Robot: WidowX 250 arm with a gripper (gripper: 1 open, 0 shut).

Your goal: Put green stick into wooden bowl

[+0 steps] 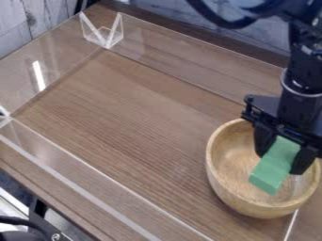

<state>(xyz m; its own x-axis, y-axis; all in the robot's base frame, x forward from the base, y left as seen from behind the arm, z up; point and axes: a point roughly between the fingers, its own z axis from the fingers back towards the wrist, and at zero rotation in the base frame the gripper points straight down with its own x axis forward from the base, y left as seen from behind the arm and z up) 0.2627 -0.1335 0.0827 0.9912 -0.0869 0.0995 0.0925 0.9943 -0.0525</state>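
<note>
Black pincer (284,151) clamped on upper end of small flat bright green stick (274,170); stick hangs below jaws, inside round tan wooden bowl (228,160). Likely light, rigid, smooth; flat faces suit grip.

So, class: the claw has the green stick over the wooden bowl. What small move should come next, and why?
Probably open the claw and let go. It is shut on the green stick, which hangs tilted inside the wooden bowl, its lower end close to the bowl's floor. The stick looks well within the rim, so a release should leave it in the bowl.
</note>
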